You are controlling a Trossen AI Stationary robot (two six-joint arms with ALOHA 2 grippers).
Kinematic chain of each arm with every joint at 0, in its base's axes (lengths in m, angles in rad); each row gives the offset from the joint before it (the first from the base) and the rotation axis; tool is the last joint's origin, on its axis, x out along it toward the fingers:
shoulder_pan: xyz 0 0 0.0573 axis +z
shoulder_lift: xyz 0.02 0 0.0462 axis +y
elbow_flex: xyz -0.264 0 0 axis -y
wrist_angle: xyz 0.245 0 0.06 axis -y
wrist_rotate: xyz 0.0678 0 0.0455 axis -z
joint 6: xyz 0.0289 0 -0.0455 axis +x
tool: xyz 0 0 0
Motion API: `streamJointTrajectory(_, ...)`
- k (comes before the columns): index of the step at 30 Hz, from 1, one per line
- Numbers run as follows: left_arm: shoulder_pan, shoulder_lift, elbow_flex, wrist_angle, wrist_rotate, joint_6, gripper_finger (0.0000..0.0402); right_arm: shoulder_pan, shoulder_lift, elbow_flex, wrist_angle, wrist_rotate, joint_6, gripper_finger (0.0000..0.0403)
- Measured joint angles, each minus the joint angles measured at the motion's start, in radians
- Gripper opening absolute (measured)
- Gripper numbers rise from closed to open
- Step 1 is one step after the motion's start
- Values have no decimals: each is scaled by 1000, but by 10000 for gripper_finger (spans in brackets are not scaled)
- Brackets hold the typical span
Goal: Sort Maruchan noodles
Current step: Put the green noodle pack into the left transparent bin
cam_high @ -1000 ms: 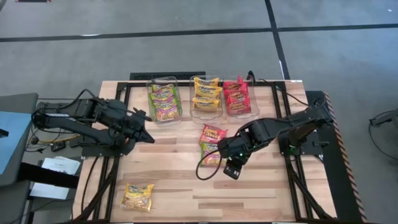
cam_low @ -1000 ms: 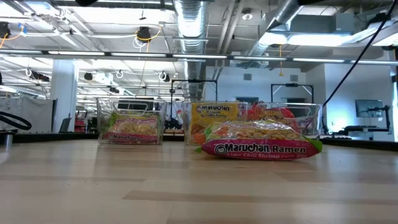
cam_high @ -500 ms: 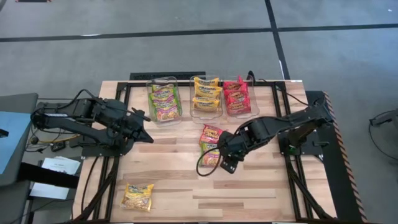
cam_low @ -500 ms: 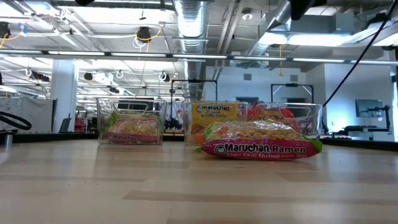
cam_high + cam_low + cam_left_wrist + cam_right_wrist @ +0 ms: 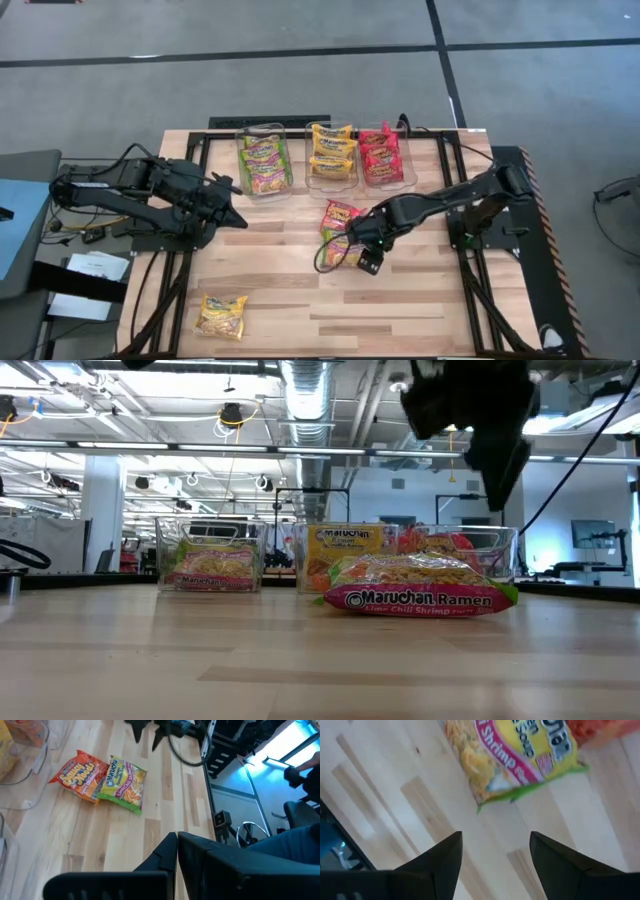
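Two Maruchan noodles packets lie flat mid-table: a green one (image 5: 338, 250) (image 5: 420, 586) (image 5: 512, 757) and a red-orange one (image 5: 342, 213) (image 5: 80, 769) overlapping its far end. A yellow packet (image 5: 222, 315) lies near the front left. My right gripper (image 5: 364, 259) (image 5: 495, 855) hangs open just above the green packet's near right end, pointing steeply down, touching nothing. My left gripper (image 5: 240, 221) (image 5: 177, 847) is shut, held above the table's left side.
Three clear bins stand in a row at the far edge, holding green (image 5: 263, 163), yellow (image 5: 332, 155) and red (image 5: 381, 153) packets. Bare wood lies between the loose packets and across the table's front right.
My right gripper has come down toward the green packet, moving slightly toward the table's left and tipping more steeply downward; it now shows at the top of the low view. The packets have not moved.
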Motion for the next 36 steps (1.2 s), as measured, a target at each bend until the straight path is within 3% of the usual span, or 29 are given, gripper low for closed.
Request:
streamJointTrajectory(5, 0, 0, 0, 0, -20, -1, 0, -61, 0, -90, 141, -55, -53, 253)
streamJointTrajectory(12, 0, 0, 0, 2, -44, -13, 0, -129, 0, -147, 188, -73, -152, 245)
streamJointTrajectory(24, 0, 0, 0, 4, -134, -50, 0, -248, 0, -151, 170, -131, -357, 219)
streamJointTrajectory(36, 0, 0, 0, 5, -193, -51, 0, -262, 0, -151, 258, -137, -499, 220)
